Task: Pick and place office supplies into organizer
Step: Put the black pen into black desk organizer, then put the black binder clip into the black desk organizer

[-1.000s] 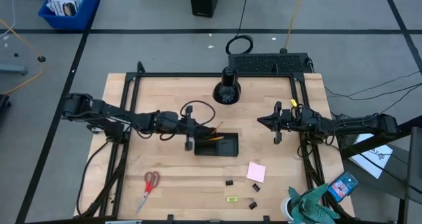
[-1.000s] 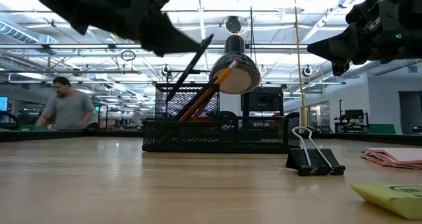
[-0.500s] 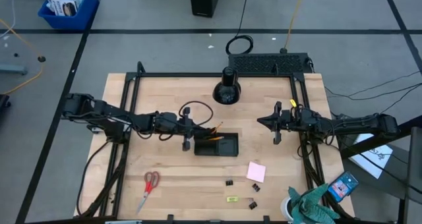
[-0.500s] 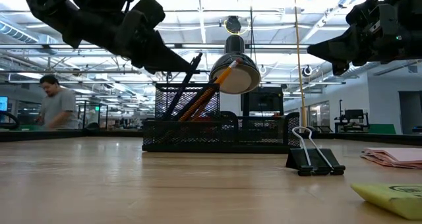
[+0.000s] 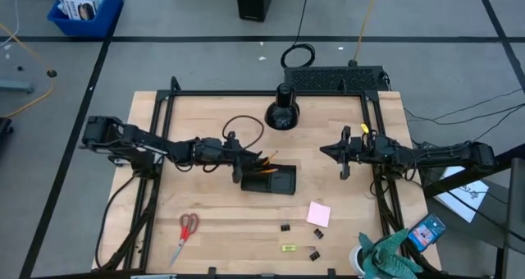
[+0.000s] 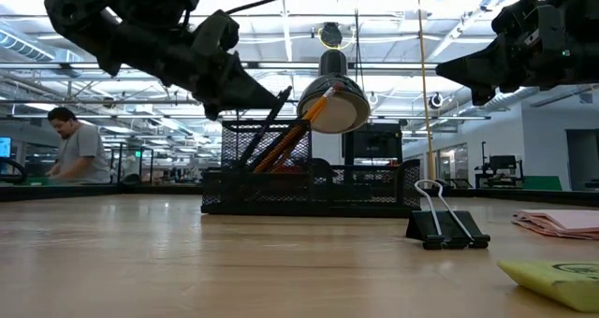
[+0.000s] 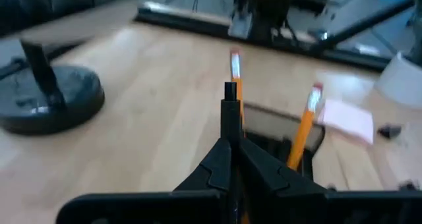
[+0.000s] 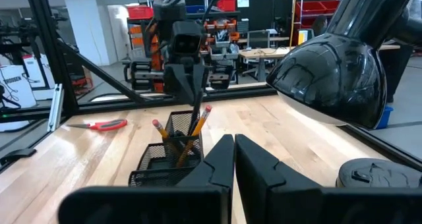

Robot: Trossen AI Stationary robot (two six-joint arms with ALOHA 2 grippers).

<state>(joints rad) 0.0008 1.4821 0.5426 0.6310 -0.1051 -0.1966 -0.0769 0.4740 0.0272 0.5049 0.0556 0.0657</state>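
The black mesh organizer sits mid-table, with orange pencils leaning in its tall cup. My left gripper hovers at the cup's left side, shut on a dark pen. My right gripper waits shut, off the table surface, to the organizer's right. Lying flat on the table are the red-handled scissors, the pink sticky-note pad, the black binder clips and the yellow-green piece. My left gripper pinches the dark pen between its two fingers, with the pen's upper end sticking out past the fingertips. It comes slanting down from the table's left. The pen is tilted, and its lower part reaches down into the organizer's cup among the pencils.
A black cone-shaped lamp stands behind the organizer, its head hanging over the table in the right wrist view. A blue phone-like item and a potted green plant are off the near right corner. A person moves in the room beyond.
My left gripper moved down and slightly right toward the organizer, tipping the pen. The pen, earlier held higher above the cup, now reaches lower into it beside the pencils. The person in the background walked a little.
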